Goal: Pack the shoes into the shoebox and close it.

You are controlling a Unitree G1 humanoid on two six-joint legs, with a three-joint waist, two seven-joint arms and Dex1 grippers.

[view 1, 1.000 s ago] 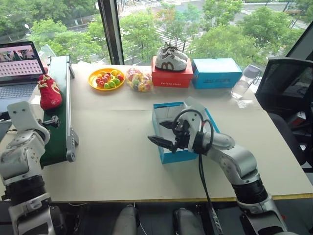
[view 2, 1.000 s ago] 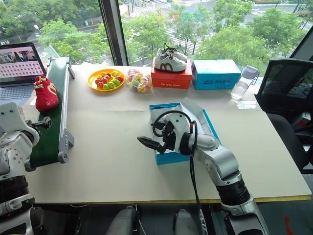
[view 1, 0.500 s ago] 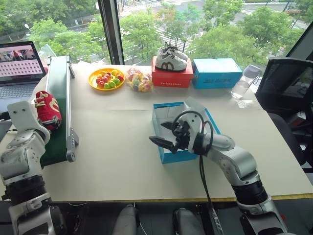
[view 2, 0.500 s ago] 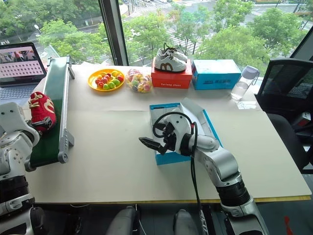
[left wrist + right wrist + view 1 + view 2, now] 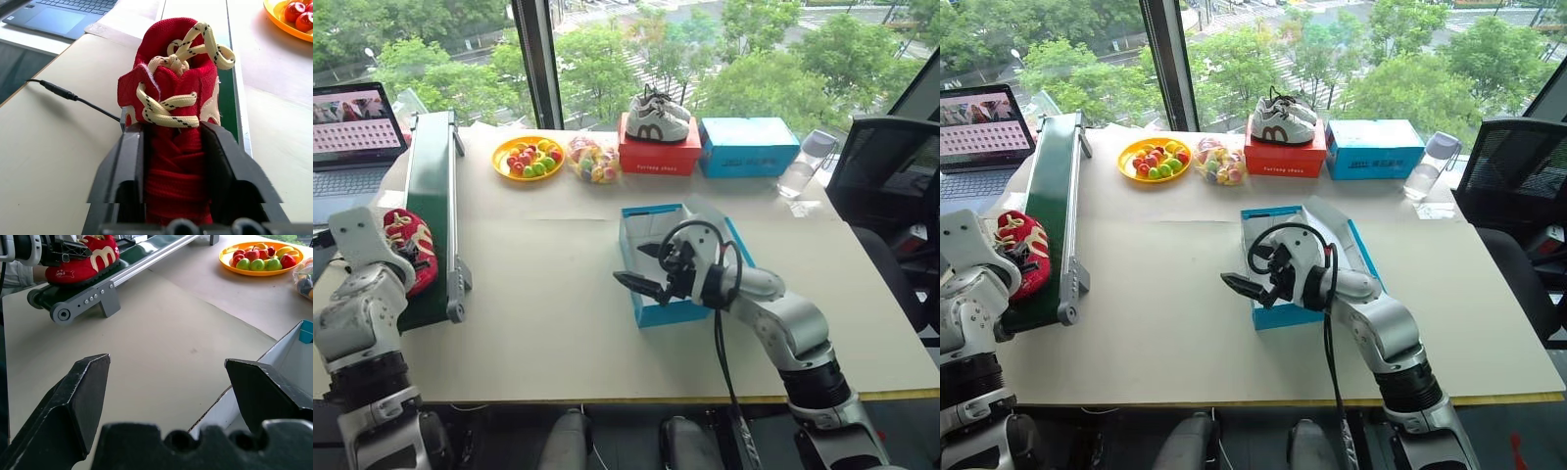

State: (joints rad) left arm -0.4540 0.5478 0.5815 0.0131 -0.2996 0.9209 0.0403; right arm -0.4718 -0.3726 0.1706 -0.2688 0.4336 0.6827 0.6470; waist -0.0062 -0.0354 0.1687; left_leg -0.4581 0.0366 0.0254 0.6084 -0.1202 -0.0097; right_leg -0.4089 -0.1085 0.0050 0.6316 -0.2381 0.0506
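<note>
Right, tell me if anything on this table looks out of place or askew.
Nothing looks spilled or damaged. The only oddity: a pair of white sneakers with brown marks sits on top of the closed red cardboard box by the window, rather than inside a box.

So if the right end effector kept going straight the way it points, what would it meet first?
Probably bare table, then the green conveyor carrying the red shoe; depth is unclear.

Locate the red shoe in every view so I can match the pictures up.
Left eye view: red shoe at far left, on the green conveyor belt.
Right eye view: far left edge, same belt.
Left wrist view: centre, between the left gripper fingers.
Right wrist view: upper left, on the belt.
Shared landmark: the belt.
</note>
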